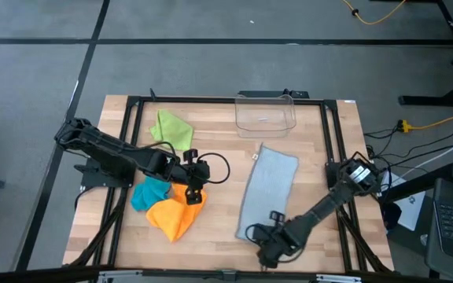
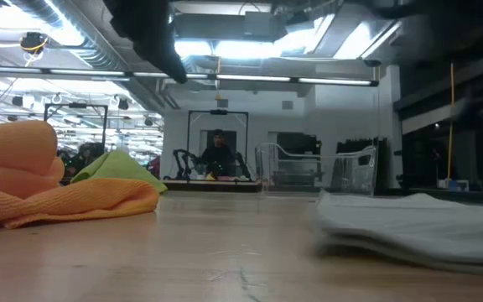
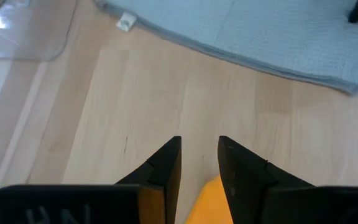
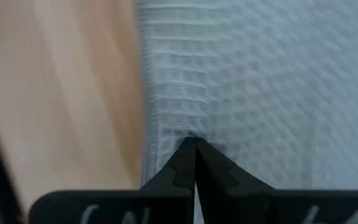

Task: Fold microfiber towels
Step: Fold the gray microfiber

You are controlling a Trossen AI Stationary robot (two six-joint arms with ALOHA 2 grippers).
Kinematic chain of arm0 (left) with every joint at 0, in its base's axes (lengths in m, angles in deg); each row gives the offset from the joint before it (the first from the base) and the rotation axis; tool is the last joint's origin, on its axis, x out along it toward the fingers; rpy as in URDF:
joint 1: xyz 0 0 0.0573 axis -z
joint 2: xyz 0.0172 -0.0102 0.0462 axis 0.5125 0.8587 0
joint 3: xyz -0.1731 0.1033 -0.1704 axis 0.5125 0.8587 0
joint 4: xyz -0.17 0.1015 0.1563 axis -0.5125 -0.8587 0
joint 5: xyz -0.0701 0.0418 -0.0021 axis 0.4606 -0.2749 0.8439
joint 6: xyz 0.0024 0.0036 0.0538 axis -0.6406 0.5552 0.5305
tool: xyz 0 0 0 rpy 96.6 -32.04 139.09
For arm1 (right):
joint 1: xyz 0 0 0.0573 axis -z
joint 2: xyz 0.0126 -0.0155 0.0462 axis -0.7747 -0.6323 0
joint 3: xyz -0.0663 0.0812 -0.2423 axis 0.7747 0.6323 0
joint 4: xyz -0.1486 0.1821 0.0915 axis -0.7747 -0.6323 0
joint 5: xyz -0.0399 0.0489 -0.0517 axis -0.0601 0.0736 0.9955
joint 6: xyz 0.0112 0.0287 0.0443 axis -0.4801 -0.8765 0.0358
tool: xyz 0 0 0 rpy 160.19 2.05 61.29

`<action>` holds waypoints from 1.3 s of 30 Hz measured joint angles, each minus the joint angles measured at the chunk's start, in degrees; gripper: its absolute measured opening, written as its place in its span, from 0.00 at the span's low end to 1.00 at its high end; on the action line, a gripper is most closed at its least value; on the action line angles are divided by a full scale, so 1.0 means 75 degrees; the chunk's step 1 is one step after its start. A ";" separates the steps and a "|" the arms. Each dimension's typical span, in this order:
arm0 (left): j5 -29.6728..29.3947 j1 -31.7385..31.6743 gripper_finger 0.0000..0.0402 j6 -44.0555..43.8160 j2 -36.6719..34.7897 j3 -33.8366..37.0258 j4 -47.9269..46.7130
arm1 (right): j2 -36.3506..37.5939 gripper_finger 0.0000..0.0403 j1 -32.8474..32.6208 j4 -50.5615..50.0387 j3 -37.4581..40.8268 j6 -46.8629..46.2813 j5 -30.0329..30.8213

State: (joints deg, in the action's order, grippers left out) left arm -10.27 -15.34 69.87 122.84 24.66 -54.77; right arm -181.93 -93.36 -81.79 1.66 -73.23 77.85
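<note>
1. I judge the step in hand to be folding the light grey towel: it lies as a long strip from the table's middle toward 6 o'clock, and my right gripper has its fingers pressed together, pinching that towel's near edge at 6 o'clock.
2. Next, I think, that edge must be drawn straight and let go at 6 o'clock (evenly, or the fold skews).
3. My right arm reaches in low from 3 o'clock.
4. My left gripper hovers over the orange towel at 8 o'clock, fingers slightly apart, clamping nothing I can see.
5. The teal towel touches the orange one; the lime green towel lies toward 11 o'clock.
</note>
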 joint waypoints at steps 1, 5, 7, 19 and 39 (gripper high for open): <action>0.0003 0.0000 0.25 0.0000 0.0002 0.0000 0.0046 | 0.0106 0.02 -0.0116 -0.0135 0.0007 -0.0249 0.0033; 0.0012 0.0044 0.25 -0.0008 0.0000 0.0000 0.0081 | 0.0575 0.02 -0.0597 -0.0675 -0.0025 -0.1171 0.0225; 0.0015 0.0059 0.25 0.0000 0.0000 0.0000 0.0108 | 0.0719 0.02 -0.0804 -0.0802 -0.0017 -0.1233 0.0572; 0.0004 0.0050 0.25 0.0001 0.0000 0.0000 0.0410 | 0.1724 0.02 -0.1327 -0.2674 -0.0034 -0.1067 0.1231; 0.0005 0.0069 0.25 0.1124 0.0001 -0.0003 0.0958 | 0.2618 0.02 -0.1315 -0.2356 -0.0042 -0.2968 0.0385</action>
State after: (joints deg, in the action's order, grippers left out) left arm -10.23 -14.82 78.30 122.85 24.64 -47.59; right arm -162.30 -103.23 -99.46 1.34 -95.49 80.73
